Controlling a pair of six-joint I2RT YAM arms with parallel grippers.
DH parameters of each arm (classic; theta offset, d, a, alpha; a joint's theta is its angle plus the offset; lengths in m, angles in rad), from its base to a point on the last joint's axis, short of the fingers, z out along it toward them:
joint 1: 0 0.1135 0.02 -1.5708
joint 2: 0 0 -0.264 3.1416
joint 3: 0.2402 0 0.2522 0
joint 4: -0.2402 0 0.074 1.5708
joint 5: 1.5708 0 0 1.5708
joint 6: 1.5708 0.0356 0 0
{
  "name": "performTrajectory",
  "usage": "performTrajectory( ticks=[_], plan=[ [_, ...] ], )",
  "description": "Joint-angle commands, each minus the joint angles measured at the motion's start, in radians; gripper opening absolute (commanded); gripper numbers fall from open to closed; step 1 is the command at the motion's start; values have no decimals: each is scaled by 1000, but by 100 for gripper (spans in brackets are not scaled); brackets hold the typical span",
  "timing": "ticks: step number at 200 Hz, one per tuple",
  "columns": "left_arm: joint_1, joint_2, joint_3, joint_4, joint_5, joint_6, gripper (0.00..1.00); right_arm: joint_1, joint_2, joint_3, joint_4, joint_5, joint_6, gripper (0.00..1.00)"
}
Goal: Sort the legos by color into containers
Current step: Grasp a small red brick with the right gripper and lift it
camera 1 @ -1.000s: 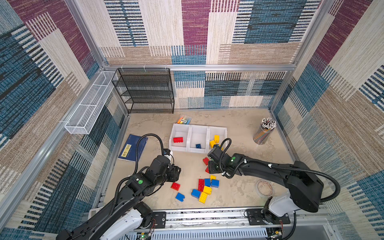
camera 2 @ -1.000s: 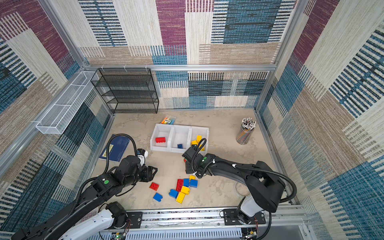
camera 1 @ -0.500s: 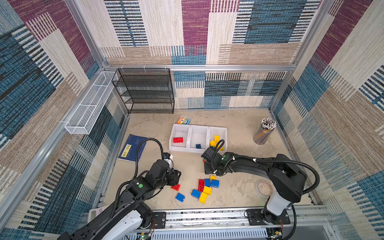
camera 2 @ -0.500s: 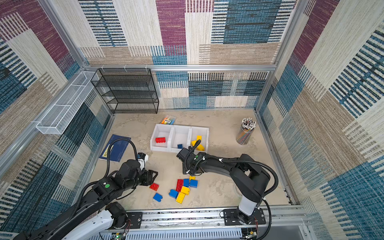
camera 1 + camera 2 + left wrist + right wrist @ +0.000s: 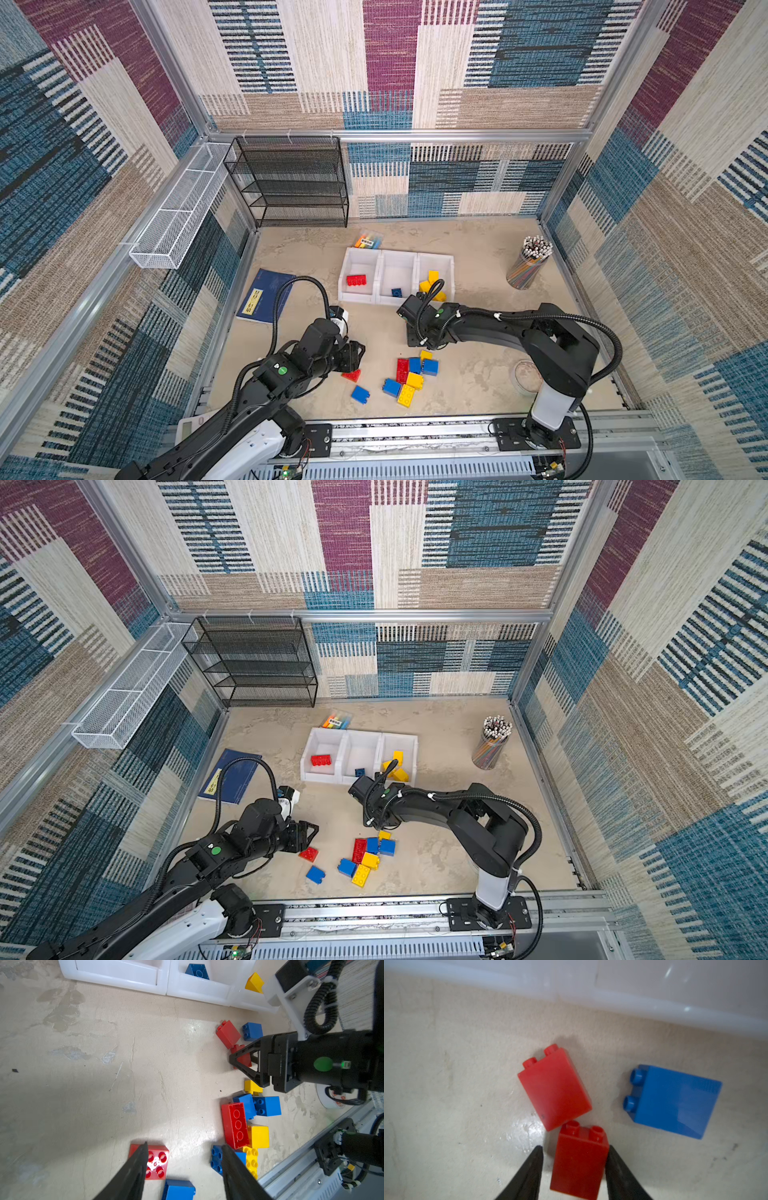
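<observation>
Right gripper (image 5: 575,1147), jaws apart, straddles a glossy red brick (image 5: 579,1165) lying on its side, two studs showing.

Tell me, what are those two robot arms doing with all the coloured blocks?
They sort chunky red, blue and yellow plastic bricks into three joined white plastic bins. The right hand has a finger on each side of a small red brick lying on the beige table. The left hand is open over a square red brick. One long red brick, one blue brick and some yellow bricks are binned already.
</observation>
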Motion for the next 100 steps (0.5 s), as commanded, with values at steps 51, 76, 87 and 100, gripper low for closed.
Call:
performTrajectory(
  ticks=[51,76,87,100],
  plan=[
    [1,21,34,-61,51,-8,59,5,20,49,-49,-1,20,36],
    [1,13,44,-84,32,-17,59,9,-10,77,-77,8,-4,34],
    [1,7,40,-84,25,-19,59,12,-30,90,-90,20,-13,33],
    [0,0,37,-85,14,-19,59,15,-55,110,-98,40,-30,33]
  ],
)
